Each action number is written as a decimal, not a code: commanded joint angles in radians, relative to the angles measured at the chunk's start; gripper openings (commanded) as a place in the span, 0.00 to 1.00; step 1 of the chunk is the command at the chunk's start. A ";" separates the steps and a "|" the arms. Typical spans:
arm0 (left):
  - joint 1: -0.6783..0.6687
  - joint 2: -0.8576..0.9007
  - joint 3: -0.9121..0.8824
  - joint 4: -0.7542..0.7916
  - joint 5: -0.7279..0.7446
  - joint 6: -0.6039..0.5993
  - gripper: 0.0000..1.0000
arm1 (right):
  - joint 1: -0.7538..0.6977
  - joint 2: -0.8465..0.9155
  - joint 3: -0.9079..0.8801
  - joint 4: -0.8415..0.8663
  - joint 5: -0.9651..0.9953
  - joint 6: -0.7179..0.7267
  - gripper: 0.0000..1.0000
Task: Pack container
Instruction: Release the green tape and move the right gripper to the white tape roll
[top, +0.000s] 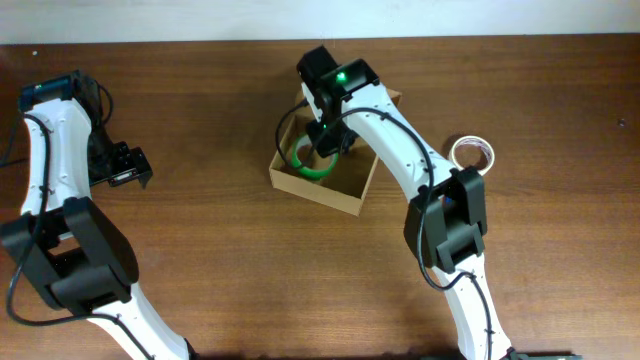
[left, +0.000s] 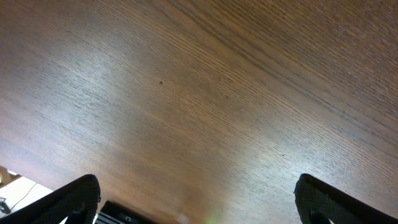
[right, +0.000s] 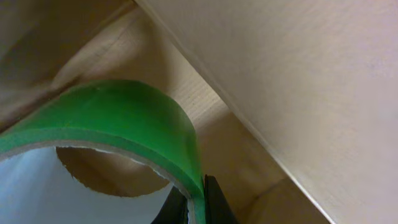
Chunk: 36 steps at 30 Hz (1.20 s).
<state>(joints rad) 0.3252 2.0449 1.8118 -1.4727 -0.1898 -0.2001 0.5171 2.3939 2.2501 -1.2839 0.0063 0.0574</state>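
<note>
The container (top: 345, 197) is an open tan cardboard box at the table's middle back. My right gripper (top: 326, 142) reaches down inside it and is shut on a green tape roll (top: 308, 163). In the right wrist view the two fingers (right: 198, 208) pinch the roll's green band (right: 134, 115), with the box's inner walls (right: 298, 87) close around. A second tape roll, white with a clear core (top: 472, 153), lies on the table right of the box. My left gripper (top: 130, 165) is open and empty over bare wood at the far left (left: 199, 205).
The box's flap lid (top: 390, 98) stands open at its far side. My right arm (top: 420, 170) crosses over the box's right edge. A dark edge and a white strip (left: 118, 211) show at the bottom of the left wrist view.
</note>
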 joint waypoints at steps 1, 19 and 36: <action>0.005 0.003 -0.004 0.000 0.007 0.015 1.00 | 0.007 0.005 -0.048 0.043 -0.009 0.014 0.04; 0.005 0.003 -0.004 0.000 0.008 0.015 1.00 | 0.008 -0.037 0.153 -0.092 0.036 0.012 0.38; 0.005 0.003 -0.004 0.000 0.007 0.015 1.00 | -0.698 -1.032 -0.314 0.060 0.227 0.097 0.65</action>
<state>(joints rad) 0.3248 2.0449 1.8118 -1.4727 -0.1902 -0.2001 0.0326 1.4506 2.2719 -1.2869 0.2901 0.0956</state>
